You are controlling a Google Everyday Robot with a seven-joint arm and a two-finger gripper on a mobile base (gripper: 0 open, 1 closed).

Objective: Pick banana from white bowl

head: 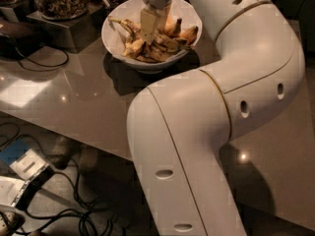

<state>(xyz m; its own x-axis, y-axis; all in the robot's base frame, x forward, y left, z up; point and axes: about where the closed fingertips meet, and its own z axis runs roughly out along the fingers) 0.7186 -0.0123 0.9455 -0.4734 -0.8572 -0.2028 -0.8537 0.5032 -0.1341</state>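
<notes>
Gripper (153,26) is reaching straight down into the white bowl (112,42), its tip sitting among the piled fruit; whether it is closed on anything cannot be told. Just beside it, on the view's left, the banana (123,25) is lying curved against the bowl's inner wall. Judgement: the pick is not completed, with the grasp unconfirmed and the lift outstanding. Short plump bananas (184,33) are lying on its other side. Outward from the gripper, the arm (211,132) is folding at a tight elbow above the table (64,97), wrist pointing down.
</notes>
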